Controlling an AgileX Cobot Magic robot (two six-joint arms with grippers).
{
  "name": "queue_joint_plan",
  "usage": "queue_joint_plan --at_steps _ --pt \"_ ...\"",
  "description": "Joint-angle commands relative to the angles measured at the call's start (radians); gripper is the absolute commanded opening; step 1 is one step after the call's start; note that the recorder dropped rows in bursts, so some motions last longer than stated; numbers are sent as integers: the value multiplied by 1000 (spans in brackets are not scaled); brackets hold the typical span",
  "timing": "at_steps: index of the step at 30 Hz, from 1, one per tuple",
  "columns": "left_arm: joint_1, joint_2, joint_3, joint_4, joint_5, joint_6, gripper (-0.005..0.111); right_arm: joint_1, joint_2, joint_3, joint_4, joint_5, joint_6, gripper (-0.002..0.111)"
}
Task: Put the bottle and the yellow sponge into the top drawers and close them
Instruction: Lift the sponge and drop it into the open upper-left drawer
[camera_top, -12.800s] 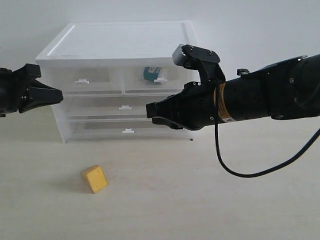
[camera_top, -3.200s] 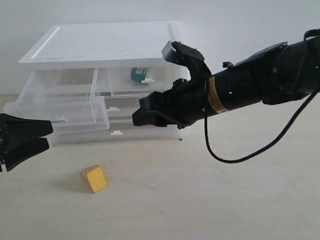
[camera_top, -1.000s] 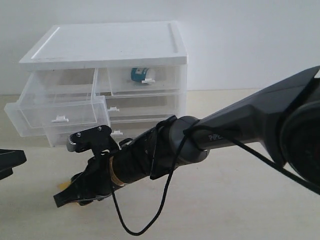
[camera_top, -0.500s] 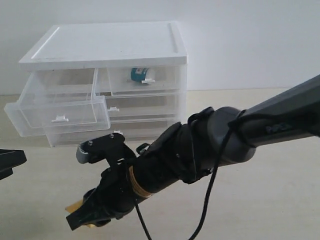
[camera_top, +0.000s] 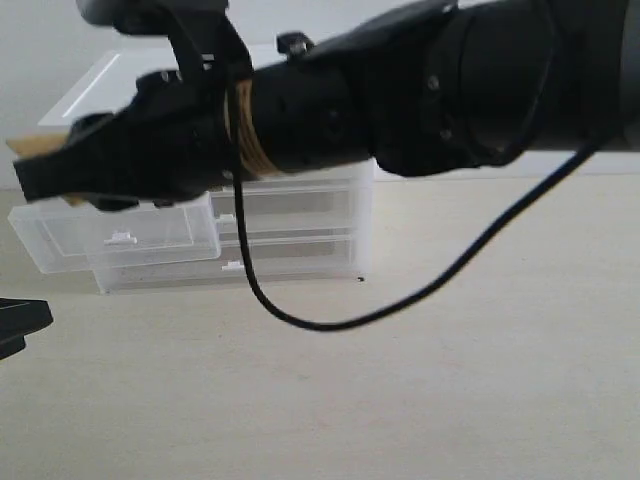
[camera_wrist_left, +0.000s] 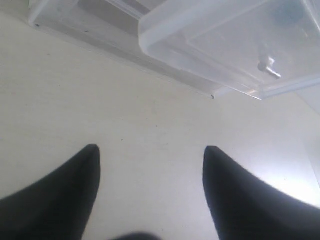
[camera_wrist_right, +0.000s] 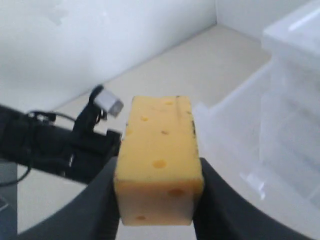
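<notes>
I have the yellow sponge (camera_wrist_right: 157, 157) pinched by its flat sides between the fingers of the right tool (camera_wrist_right: 157, 202). It is lifted clear of the bench (camera_top: 400, 400), which I judge is so it can go in over the drawer wall rather than bump against it. The left one of the top drawers (camera_top: 120, 235) is pulled out from the cabinet (camera_top: 300, 215) with its mouth open upward, so carrying the sponge high makes sense.

In the exterior view the sponge hangs toward the bench's left edge. It is higher than the drawer's rim and above the drawer's left end, but I cannot tell whether it is truly over the opening.

The left tool (camera_wrist_left: 150, 175) sits low by the bench's left edge. Its fingers are spread wide and hold nothing, and it is out of the carrying arm's path. I cannot see the bottle; my right arm blocks that part of the cabinet.
</notes>
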Motion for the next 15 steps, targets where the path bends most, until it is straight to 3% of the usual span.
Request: queue_joint_plan --at_steps 1,12,15 --pt "0 -4 5 -11 2 12 57 -3 52 -127 -11 103 8 0" --pt "0 -4 5 -11 18 11 57 -3 293 -340 -13 249 13 0" --pt "0 -4 7 -11 18 11 57 -5 332 -360 -13 277 11 12"
